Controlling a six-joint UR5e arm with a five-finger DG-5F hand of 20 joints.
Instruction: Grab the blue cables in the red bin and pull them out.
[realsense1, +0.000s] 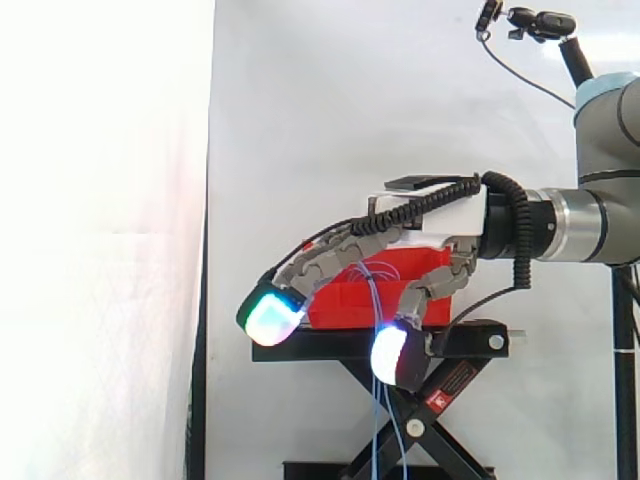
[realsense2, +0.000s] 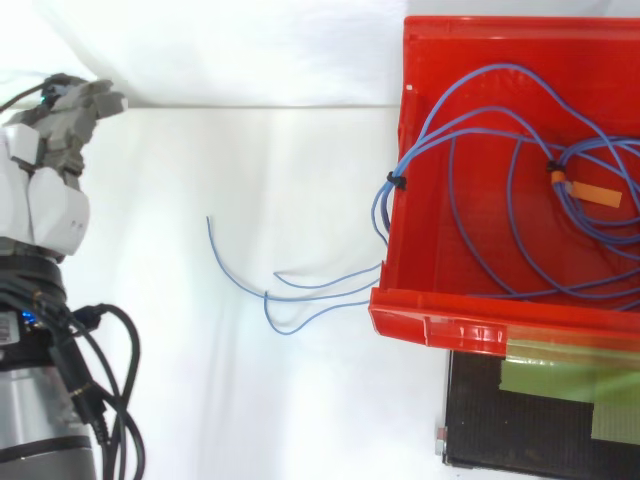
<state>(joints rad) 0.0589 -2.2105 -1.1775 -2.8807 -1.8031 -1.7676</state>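
The red bin (realsense2: 430, 318) holds a loose tangle of blue cables (realsense2: 480, 150). A bundle of them, tied with a black tie (realsense2: 397, 182), drapes over the bin's left wall, and its loose ends (realsense2: 270, 295) lie outside on the white surface. In the side view the cables (realsense1: 375, 290) hang down past the black stand. My hand (realsense2: 45, 200) is at the far left of the top view, well apart from the bin and the cable ends. In the side view the hand (realsense1: 430, 215) reaches leftward, open, its fingers (realsense1: 300, 270) relaxed and gently bent, holding nothing.
The bin (realsense1: 350, 305) sits on a black scissor stand (realsense1: 330, 345). An orange tag (realsense2: 590, 190) is fixed to the cables inside the bin. Green tape (realsense2: 560, 380) lies on the black platform below the bin. A white curtain hangs behind.
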